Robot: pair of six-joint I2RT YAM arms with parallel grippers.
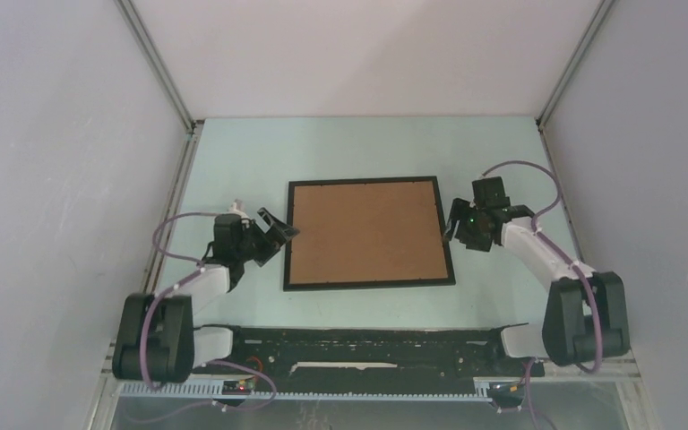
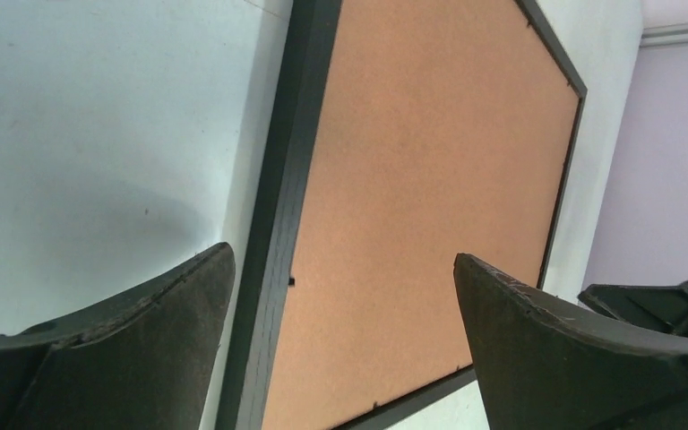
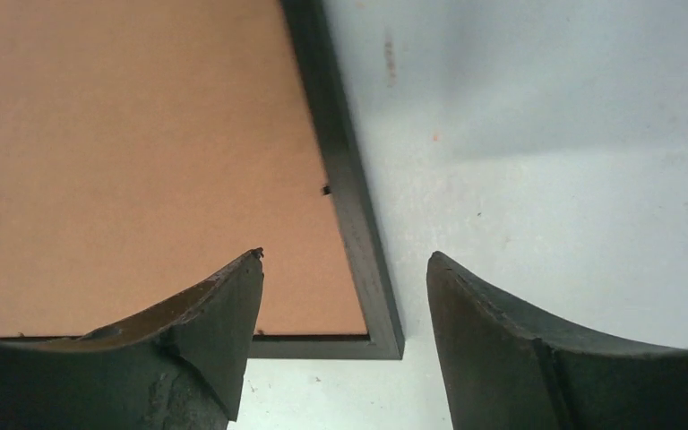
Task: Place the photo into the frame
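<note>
Frame [image 1: 367, 284]: black, thin-edged, laid flat mid-table, brown backing board [image 1: 367, 231] uppermost. Judged rigid, light, pane breakable; best gripped by its edges. Photo not seen. Left gripper [image 1: 273, 235] and right gripper [image 1: 459, 228] spread wide, empty, flanking it.

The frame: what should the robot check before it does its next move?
1. The frame lies flat on the table: ok.
2. The brown backing board sits inside the frame: ok.
3. The photo is under the board: cannot tell, no photo shows.
4. The left gripper is open over the frame's left edge: ok.
5. The right gripper is open over the frame's right edge: ok.
6. Neither gripper holds anything: ok.
</note>
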